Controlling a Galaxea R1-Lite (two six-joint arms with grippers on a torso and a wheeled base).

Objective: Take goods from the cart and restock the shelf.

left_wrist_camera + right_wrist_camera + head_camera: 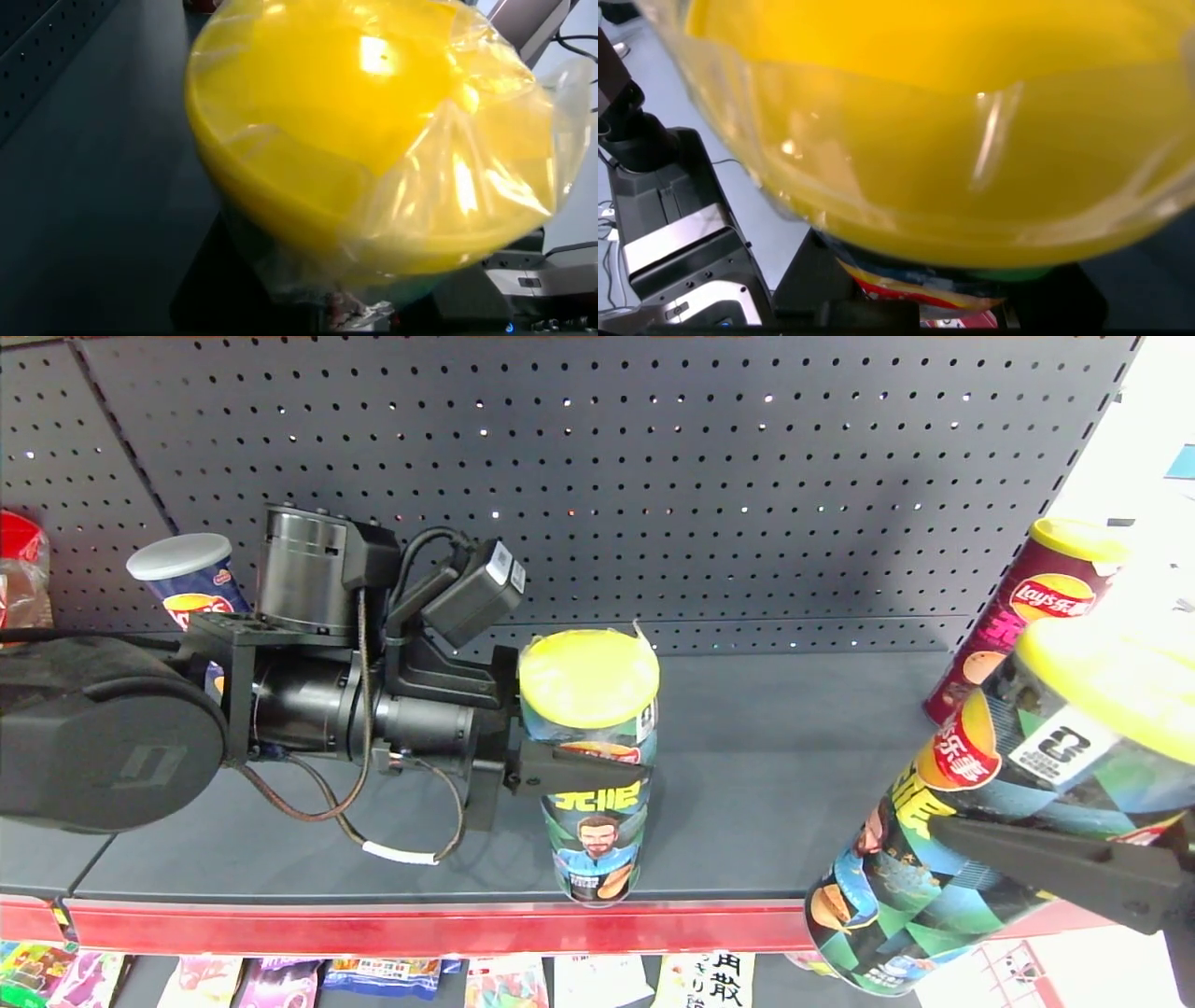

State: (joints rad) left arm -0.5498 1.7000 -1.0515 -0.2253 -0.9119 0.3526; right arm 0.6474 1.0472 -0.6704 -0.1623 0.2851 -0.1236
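My left jaws pinch a tall cylindrical chip can with a yellow plastic lid and green-and-blue printed wrap [595, 845], gripping it just below the lid. The can is upright and appears to stand on the dark grey metal shelf [794, 775], close to its front edge, just behind the red price strip [373, 926]. My right jaws pinch a 2nd can of the same kind [896, 887], tilted, with its lid leaning to the right, held out in front of the shelf's right end and not yet over it. On the shelf to the right leans a maroon chip can with a yellow lid [1018, 616]. To the left, behind my left arm, is a blue chip can with a pale grey lid [191, 583]. A grey pegboard back panel [653, 476] rises behind everything.

I judge that the 1st can is being placed. Next, the left jaws need to spread and draw back without tipping it; then the 2nd can must be righted and set beside it.
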